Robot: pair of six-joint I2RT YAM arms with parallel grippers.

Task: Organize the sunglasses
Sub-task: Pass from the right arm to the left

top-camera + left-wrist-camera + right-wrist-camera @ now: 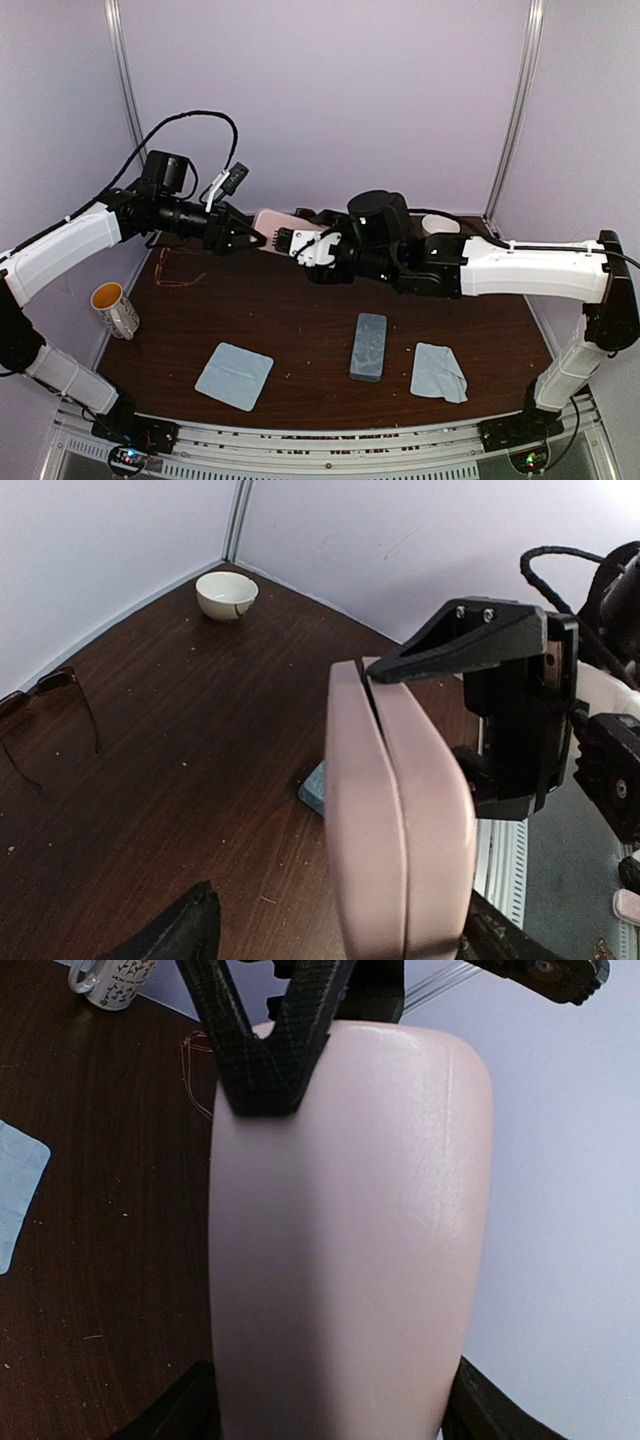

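Observation:
A thin reddish-brown wire-frame pair of sunglasses [176, 270] lies on the dark table at the back left; it also shows in the right wrist view. Above the back of the table a closed pink case [275, 224] hangs between both arms. My right gripper [296, 246] is shut on one end of it, and the case [340, 1240] fills the space between its fingers [185, 1410]. My left gripper [248, 238] stands open around the other end of the case [400, 820], with a gap on one side to its finger [185, 930].
A grey-blue case [368, 346] lies at the front centre, with a light-blue cloth [234, 375] to its left and another cloth [438, 372] to its right. A mug [115, 309] stands at the left edge. A white bowl [226, 595] sits at the back right corner.

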